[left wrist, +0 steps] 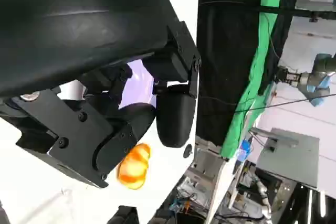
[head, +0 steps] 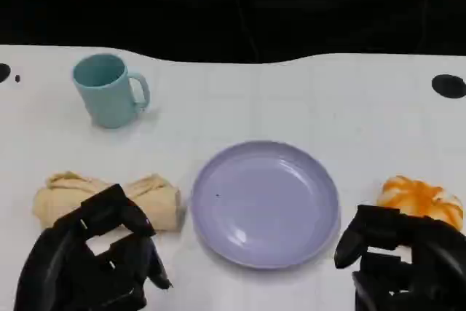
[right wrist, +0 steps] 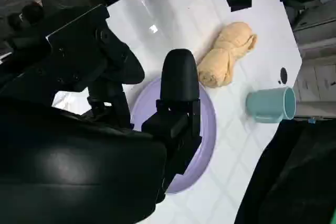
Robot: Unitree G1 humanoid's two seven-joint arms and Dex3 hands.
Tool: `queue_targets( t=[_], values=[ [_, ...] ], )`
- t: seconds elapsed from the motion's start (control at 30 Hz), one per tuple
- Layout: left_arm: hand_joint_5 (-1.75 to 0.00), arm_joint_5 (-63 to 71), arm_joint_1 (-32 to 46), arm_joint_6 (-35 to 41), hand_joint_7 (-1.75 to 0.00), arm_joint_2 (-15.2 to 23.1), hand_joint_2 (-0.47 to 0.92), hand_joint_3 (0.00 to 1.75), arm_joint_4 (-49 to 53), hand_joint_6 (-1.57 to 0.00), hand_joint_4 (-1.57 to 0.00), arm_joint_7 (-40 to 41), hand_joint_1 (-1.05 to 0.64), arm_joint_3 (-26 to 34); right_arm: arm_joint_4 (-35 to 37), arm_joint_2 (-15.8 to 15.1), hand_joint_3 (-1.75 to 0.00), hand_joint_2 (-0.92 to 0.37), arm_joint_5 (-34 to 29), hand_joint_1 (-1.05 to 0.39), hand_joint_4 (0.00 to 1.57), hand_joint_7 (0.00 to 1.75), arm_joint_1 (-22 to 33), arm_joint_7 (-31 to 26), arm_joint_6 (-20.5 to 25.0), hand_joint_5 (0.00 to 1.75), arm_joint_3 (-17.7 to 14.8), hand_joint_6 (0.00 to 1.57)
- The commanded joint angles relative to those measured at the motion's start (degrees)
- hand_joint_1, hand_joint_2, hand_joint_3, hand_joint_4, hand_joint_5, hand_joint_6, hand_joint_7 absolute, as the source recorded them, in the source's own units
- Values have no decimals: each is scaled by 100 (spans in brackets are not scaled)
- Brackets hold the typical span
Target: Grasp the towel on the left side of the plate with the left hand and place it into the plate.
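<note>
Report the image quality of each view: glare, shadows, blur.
Head view: even light, plate shows a soft sheen, towel is sharp with a faint shadow, left hand slightly soft up close. Left wrist view: bright, washed-out table, orange object blurred. Right wrist view: glare patch on the table, mug clear.

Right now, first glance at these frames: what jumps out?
The lilac plate sits empty at the table's centre. A rolled beige towel lies just to its left, with the left hand nearly closed right in front of it, and an orange thing sits to the plate's right behind the right hand. A teal mug stands upright at the far left.
</note>
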Motion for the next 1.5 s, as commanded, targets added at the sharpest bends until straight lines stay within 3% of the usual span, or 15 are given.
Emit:
queue_targets(
  t=[0.03, 1.13, 1.23, 1.27, 1.43, 1.5],
  values=[
    [-171, 19, -9, -74, -155, 75, 46, 132, 17, -79, -86, -39, -9, 1, -21, -59, -121, -55, -10, 4, 66, 150, -7, -2, -30, 175, -24, 64],
    [-171, 19, -31, -99, -154, 102, 46, 130, 37, -80, -85, -36, -10, 44, -48, -63, -119, -57, -35, 5, 66, 148, -23, -28, -6, 175, 23, 64],
    [-164, 13, -47, -121, -145, 92, 51, 124, 33, -80, -86, -23, -12, 80, -51, -63, -119, -57, -32, 5, 66, 149, -23, -28, -11, 175, 27, 64],
    [-150, 16, -50, -112, -124, 83, 56, 113, 16, -81, -83, 7, -13, 92, -51, -68, -119, -57, -33, 5, 66, 149, -23, -24, -19, 175, 31, 64],
    [-113, 179, -79, -99, -75, 77, 61, 93, -117, -85, -80, 224, -17, 139, -65, -63, -119, -57, -45, 5, 66, 149, -12, -47, -15, 175, 52, 64],
    [-96, 287, -77, -201, -44, 103, 70, 72, -114, -87, -76, 217, -18, 150, -78, -55, -119, -56, -39, 5, 66, 149, -7, -64, -7, 175, 65, 64]
  ],
)
